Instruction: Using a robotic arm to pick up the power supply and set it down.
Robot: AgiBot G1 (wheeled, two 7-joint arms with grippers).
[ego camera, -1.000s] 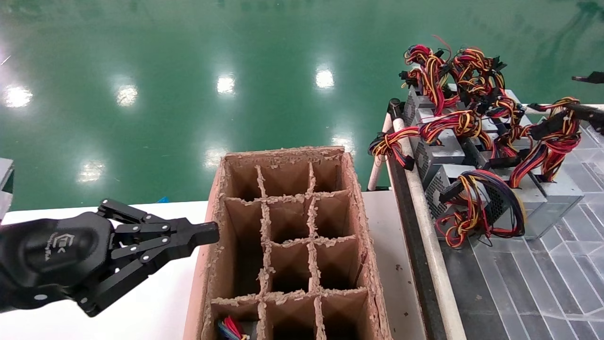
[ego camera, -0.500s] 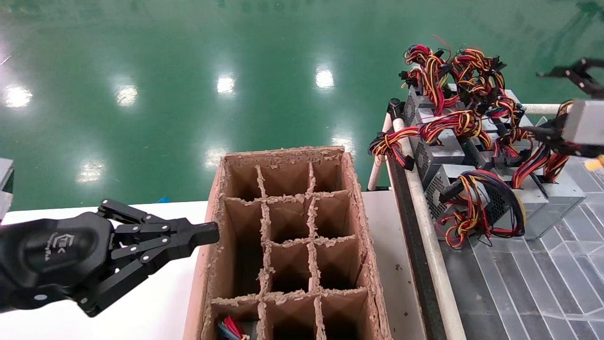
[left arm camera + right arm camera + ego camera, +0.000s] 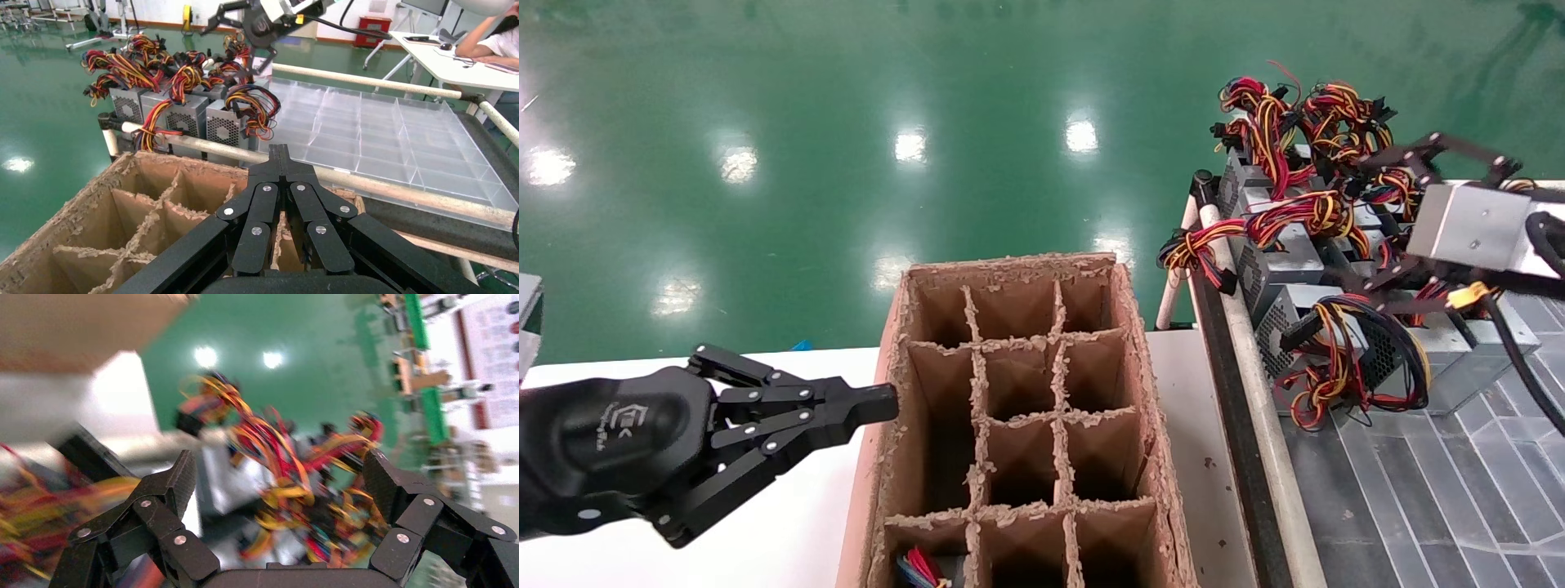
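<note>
Several grey power supplies [image 3: 1291, 263] with red, yellow and black wire bundles [image 3: 1336, 367] stand crowded at the far end of the right-hand rack. The right robotic arm, with its silver wrist [image 3: 1467, 216], reaches in from the right. My right gripper [image 3: 1361, 224] hangs open just above the middle of the cluster, holding nothing. In the right wrist view the right gripper [image 3: 278, 478] straddles blurred wires [image 3: 287, 471] and a pale box. My left gripper [image 3: 878, 404] is shut and empty, parked against the cardboard box's left wall; the left wrist view shows this gripper [image 3: 278, 153] over the box.
A tall cardboard box [image 3: 1140, 392] with divider cells stands at centre; its near left cell holds wires [image 3: 919, 567]. A white rail [image 3: 1254, 367] edges the rack. A clear compartment tray [image 3: 1459, 490] covers the rack's near part. Green floor lies beyond.
The right arm has swept in from the right edge leftward over the power supplies, with its gripper open. The left arm has not moved.
</note>
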